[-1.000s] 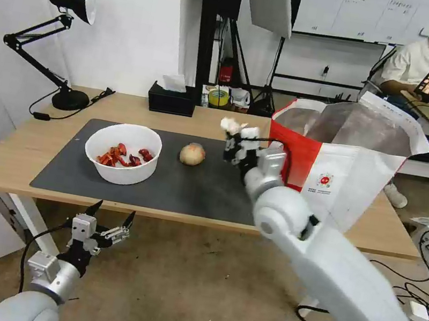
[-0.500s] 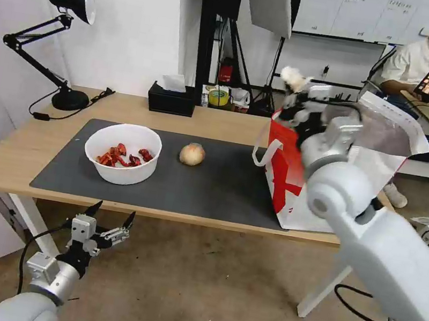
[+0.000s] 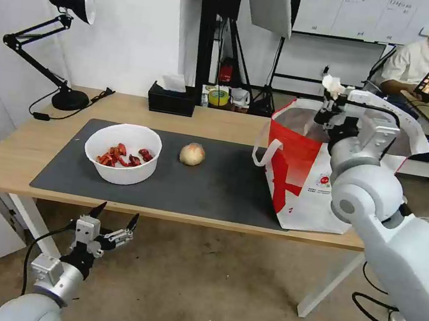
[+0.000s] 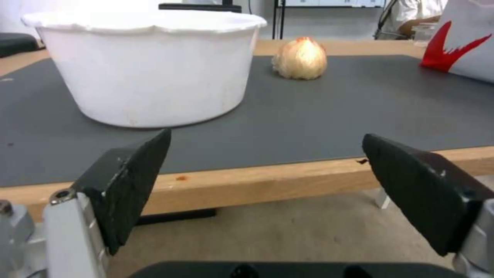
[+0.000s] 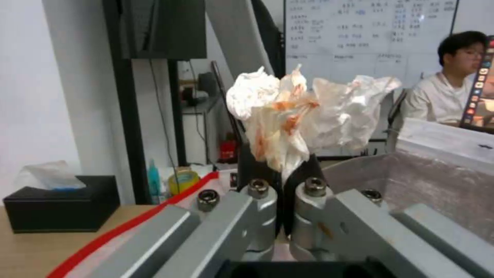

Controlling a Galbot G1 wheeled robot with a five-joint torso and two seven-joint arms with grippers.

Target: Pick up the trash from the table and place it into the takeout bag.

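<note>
Right tool: the right tool is raised over the open mouth of the bag, clamped tight on the tissue.
Tissue: in the right wrist view the tissue is a crumpled white wad with orange stains, sticking up from between the pinched black fingers; the head view does not show the stains.
Bag: boxy, white and red, with a silver foil lining and a loop handle, standing at the right end of the table.
Left tool: the left tool is held level in front of the table's front edge, spread wide and empty.
Bowl: the bowl is round and white, on the dark grey mat, with red scraps inside; the left wrist view gives its plain outer wall.
Ball: the tan ball lies on the mat beside the bowl; its wrinkled wrap shows in the left wrist view.
</note>
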